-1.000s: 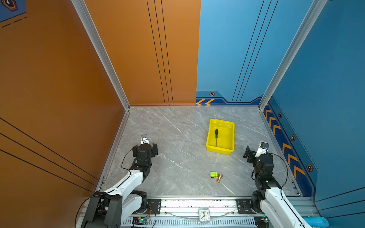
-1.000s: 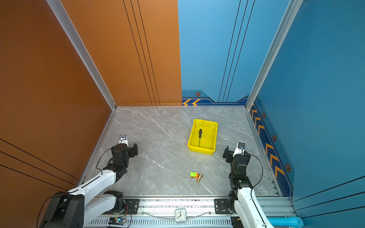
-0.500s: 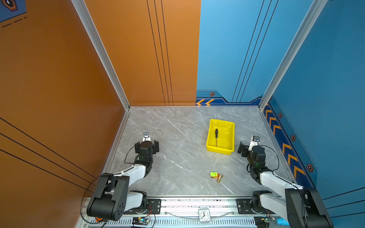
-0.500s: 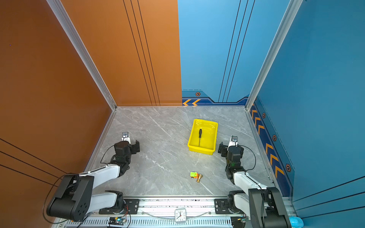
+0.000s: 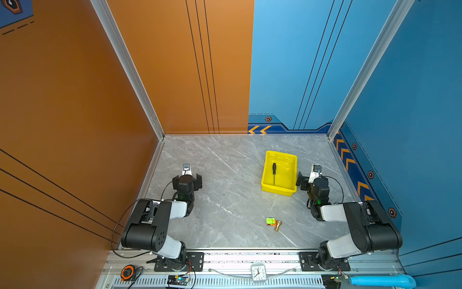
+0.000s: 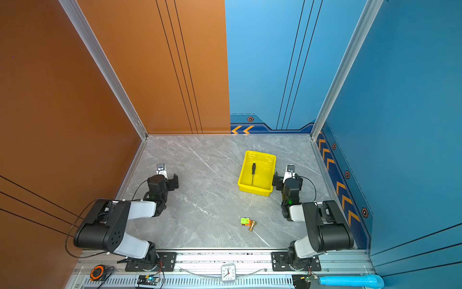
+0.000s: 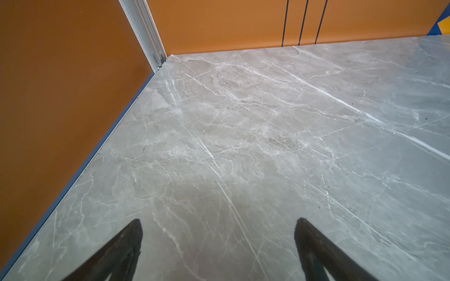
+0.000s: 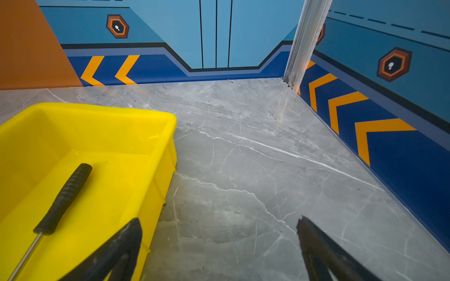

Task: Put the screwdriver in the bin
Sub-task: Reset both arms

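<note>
- Desk [image 5: 225, 200]: grey marble-look slab, orange and blue walls round it.
- L gripper [image 7: 219, 222]: black, jaws spread wide, empty, over bare desk by the orange wall. Well apart from all items.
- R gripper [image 8: 219, 222]: black, jaws spread wide, empty, just outside the long wall of the bright yellow rect. plastic bin [image 5: 278, 190].
- Bin: low walls, glossy inside. Risk (judgement): R gripper is so close that a sideways swing could clip the rim and shove the bin.
- Screwdriver [image 8: 63, 199]: slim, black ribbed handle, thin silver shaft. Flat on bin floor, handle toward back wall. Free of both grippers, w/ bin wall btwn it and R gripper. Task looks done.
- Toy car [image 5: 270, 221]: small, green/orange, near desk front, just beside small brass flared piece [image 5: 278, 225].
</note>
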You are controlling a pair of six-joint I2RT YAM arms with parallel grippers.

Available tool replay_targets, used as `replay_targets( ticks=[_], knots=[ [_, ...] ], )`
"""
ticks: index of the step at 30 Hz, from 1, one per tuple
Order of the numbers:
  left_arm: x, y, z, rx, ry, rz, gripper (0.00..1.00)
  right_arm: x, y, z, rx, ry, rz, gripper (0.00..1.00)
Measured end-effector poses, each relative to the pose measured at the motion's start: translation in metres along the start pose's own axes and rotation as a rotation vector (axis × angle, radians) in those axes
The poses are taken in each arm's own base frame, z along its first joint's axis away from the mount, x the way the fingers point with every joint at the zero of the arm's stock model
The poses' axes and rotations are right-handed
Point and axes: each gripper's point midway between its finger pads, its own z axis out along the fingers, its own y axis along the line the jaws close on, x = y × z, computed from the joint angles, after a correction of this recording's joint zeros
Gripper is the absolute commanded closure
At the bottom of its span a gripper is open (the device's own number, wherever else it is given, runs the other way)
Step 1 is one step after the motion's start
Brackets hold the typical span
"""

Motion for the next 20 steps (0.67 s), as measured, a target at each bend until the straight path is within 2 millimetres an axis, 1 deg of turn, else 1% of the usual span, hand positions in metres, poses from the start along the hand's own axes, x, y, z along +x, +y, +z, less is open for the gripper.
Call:
replay_targets(
  ticks=[4,9,20],
  knots=[
    [-0.004,0.003,0.003,-0.001,-0.026,-0.016,0.02,-0.002,-0.003,0.004,0.021,0.003,0.003,0.00],
    [-0.011,0.003,0.003,0.005,-0.053,-0.026,0.02,-0.005,-0.014,0.009,0.061,0.009,0.016,0.00],
    [-0.017,0.002,0.003,0.012,-0.081,-0.035,0.02,0.000,-0.015,0.009,0.065,0.028,0.015,0.00]
  ],
)
